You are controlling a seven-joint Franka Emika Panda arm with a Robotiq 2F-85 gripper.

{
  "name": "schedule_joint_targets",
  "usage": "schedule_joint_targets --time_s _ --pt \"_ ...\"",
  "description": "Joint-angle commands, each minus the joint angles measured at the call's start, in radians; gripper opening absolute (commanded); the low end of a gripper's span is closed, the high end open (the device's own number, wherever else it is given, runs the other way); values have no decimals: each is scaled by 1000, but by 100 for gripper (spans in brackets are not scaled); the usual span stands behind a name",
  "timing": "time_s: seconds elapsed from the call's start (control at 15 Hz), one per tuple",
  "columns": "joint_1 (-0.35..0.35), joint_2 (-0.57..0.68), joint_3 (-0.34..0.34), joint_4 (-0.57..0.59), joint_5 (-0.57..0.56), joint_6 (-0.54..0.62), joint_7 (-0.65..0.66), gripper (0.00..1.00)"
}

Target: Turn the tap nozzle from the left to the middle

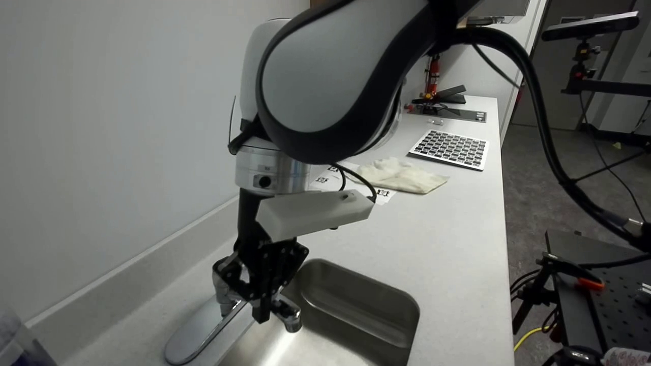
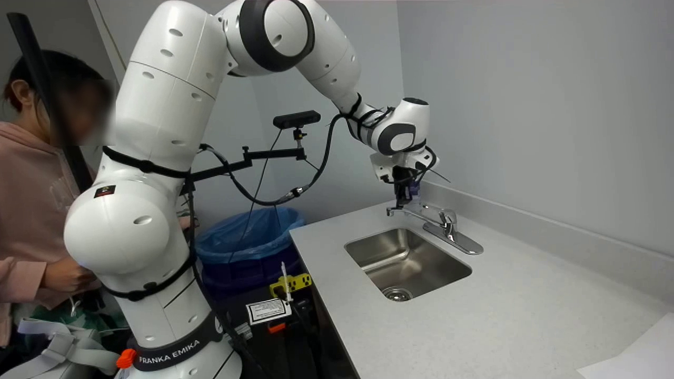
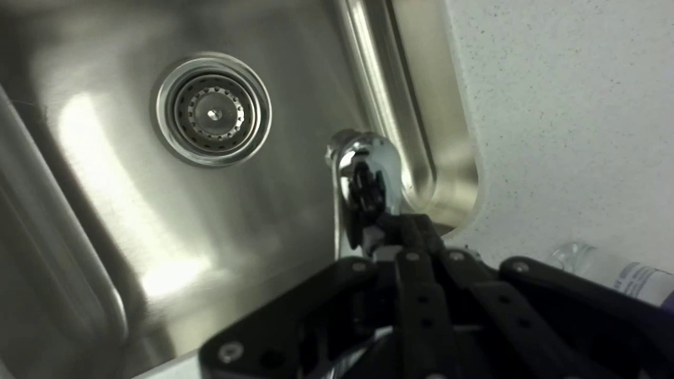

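Observation:
The chrome tap has its base plate [image 2: 463, 243] on the counter behind the sink. Its long spout reaches out to the nozzle [image 1: 292, 321], which also shows in an exterior view [image 2: 390, 211] and in the wrist view [image 3: 371, 158]. The nozzle hangs near one side of the sink [image 3: 263, 200], away from the drain [image 3: 213, 113]. My gripper [image 1: 262, 311] points down beside the spout, between tap body and nozzle. In the wrist view its fingers [image 3: 392, 229] are together with nothing seen between them, on the spout's right. I cannot tell whether they touch the spout.
A clear bottle with a label [image 3: 626, 276] stands on the counter close to the gripper. The wall [image 2: 526, 131] and backsplash run behind the tap. A cloth [image 1: 402, 175] and a patterned board [image 1: 452, 148] lie farther along the counter. A person [image 2: 37, 200] is behind the arm.

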Motion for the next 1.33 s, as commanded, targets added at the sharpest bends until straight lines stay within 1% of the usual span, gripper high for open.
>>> schedule_joint_targets --time_s 0.0,0.4,0.73,0.93,1.27 --pt "25 -65 -69 -81 -45 -23 44 0" --pt "45 -105 -124 -127 -112 -23 101 0" --pt "52 -122 -154 -144 -165 -26 147 0" --pt "54 -128 -161 -148 -185 -28 170 0" --pt "50 -142 -139 -156 -175 -19 155 0"
